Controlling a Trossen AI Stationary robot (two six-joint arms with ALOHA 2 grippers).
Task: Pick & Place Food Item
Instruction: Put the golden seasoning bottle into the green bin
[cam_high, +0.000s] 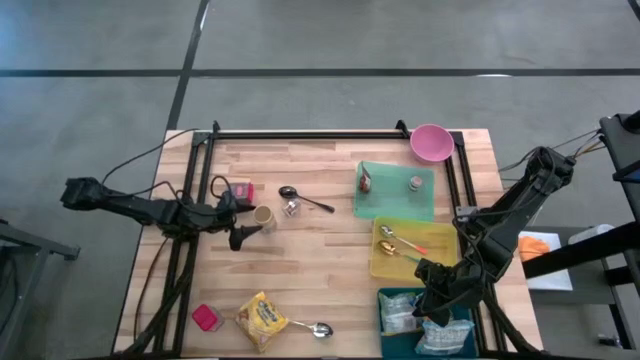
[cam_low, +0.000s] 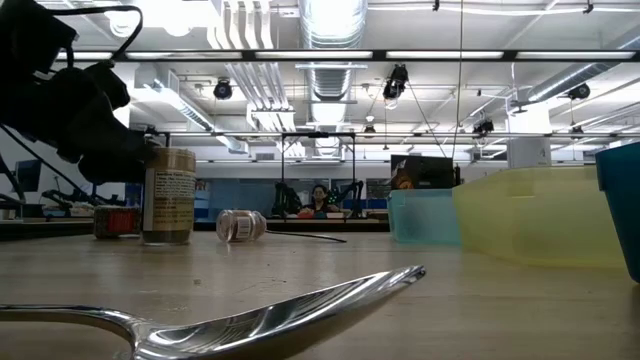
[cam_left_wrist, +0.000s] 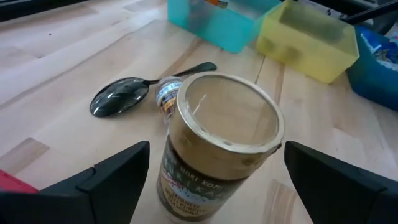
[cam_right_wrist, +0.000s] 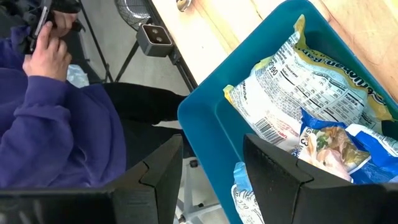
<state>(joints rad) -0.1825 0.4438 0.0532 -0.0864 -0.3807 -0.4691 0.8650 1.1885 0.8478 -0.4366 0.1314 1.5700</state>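
We bring our left gripper (cam_left_wrist: 214, 180), jaws spread wide, to the upright jar (cam_left_wrist: 214, 146) standing on the bench (cam_high: 320, 260) beside a spoon (cam_high: 303, 198). Next we must close on the jar squarely. Our right gripper (cam_right_wrist: 211, 171) waits part-open over the blue bin (cam_right_wrist: 211, 102).

Bare wooden surface (cam_high: 320, 275) lies open toward the yellow rectangular bin (cam_high: 412, 252) from the upright brown paper-labelled jar (cam_high: 263, 217). Close beside the jar, a small toppled tin (cam_high: 291, 208) and a dark metal spoon (cam_high: 303, 198) block that side; a red box (cam_high: 240, 191) stands near its other side.
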